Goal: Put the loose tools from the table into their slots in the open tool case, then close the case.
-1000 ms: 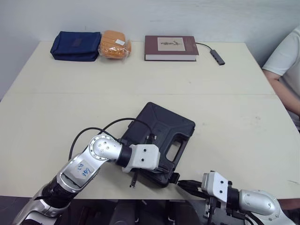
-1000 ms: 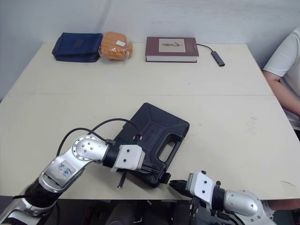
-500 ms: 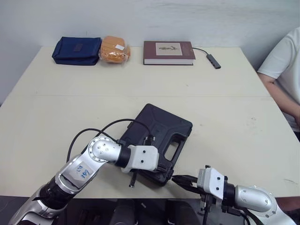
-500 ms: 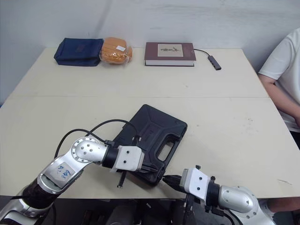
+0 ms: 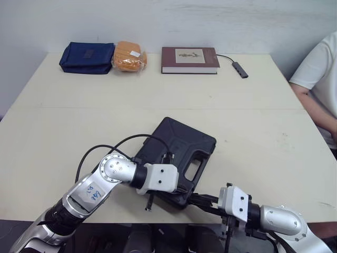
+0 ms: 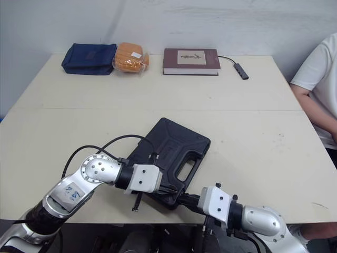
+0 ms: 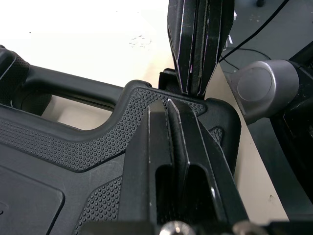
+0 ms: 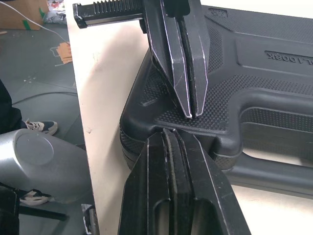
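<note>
One black tool case (image 5: 181,145) lies flat with its lid down, just in from the middle of the tabletop's (image 5: 253,121) front edge, turned so one corner points at that edge and the handle opening (image 5: 196,167) faces the front-right. With the lid shut, the task looks to be at its closing step, probably seating the lid or a catch.

At that near corner the two hands meet. The left hand (image 7: 165,104) has its fingers pressed together, holding nothing, the tips laid on the dimpled lid beside the handle; I judge this is to bear down on the lid and keep the case from sliding. The right hand (image 8: 168,132), also closed and empty, points in from beyond the front edge, its tips against the same corner, likely to push the seam or catch home. Whether a catch has engaged is hidden.

Along the far edge sit a navy pouch (image 5: 87,51), an orange packet (image 5: 128,56) and a book (image 5: 189,55), well apart from the case. A person (image 5: 318,79) sits at the right edge.
</note>
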You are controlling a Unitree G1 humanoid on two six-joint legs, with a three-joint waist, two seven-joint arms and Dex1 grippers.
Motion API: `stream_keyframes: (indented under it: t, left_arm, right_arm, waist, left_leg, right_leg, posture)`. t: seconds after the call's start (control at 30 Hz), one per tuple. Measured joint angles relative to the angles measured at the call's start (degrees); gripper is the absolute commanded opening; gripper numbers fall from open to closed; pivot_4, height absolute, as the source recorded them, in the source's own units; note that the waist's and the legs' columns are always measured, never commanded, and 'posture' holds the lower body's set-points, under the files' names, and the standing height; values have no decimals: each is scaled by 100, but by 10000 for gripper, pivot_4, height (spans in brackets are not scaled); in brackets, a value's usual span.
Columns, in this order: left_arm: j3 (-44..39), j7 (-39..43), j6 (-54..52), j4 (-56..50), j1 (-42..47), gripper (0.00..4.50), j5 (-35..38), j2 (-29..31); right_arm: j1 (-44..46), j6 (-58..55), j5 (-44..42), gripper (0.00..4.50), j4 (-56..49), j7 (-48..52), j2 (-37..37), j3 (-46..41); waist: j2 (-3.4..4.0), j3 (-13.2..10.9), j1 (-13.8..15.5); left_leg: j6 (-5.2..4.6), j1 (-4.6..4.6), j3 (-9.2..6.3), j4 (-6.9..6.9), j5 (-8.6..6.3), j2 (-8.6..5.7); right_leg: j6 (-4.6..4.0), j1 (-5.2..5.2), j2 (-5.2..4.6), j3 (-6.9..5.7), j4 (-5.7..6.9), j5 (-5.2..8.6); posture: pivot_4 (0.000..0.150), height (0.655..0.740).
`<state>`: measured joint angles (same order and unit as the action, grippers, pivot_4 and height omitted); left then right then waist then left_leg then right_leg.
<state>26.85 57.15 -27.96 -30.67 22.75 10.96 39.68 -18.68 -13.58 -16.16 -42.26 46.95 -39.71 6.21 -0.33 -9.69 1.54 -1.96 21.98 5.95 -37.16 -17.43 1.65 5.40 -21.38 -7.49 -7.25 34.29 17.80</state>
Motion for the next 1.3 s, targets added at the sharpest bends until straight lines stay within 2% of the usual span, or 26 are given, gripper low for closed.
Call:
stream_keyframes:
  t: [0.17,0.37,0.67,1.3]
  left_arm:
    - [1,-4,0,7,0,473,0,10]
    - [15,-2,0,23,18,473,0,11]
    - [42,17,1,45,50,473,0,18]
    - [54,97,23,121,101,473,0,18]
  right_arm:
    - [-518,-31,-539,0,-313,152,-217,-576]
    - [-1023,-7,-169,0,149,211,-412,-590]
    - [-233,120,243,0,568,75,-35,85]
    - [200,-272,164,0,219,-17,-7,221]
  waist:
    - [4,8,2]
    - [-3,17,-1]
    - [12,31,-1]
    - [7,44,-5]
  left_leg:
    - [-1,-4,0,-1,-1,1]
    - [-2,-5,1,-1,-1,0]
    - [1,-6,0,1,-2,2]
    - [1,-8,-1,1,-2,3]
  right_leg:
    - [0,5,0,0,1,0]
    - [-3,4,0,1,0,2]
    - [-7,2,-1,1,0,4]
    - [-8,4,0,0,3,4]
  posture:
    - [1500,7400]
    - [1500,7400]
    - [1500,7400]
    - [1500,7400]
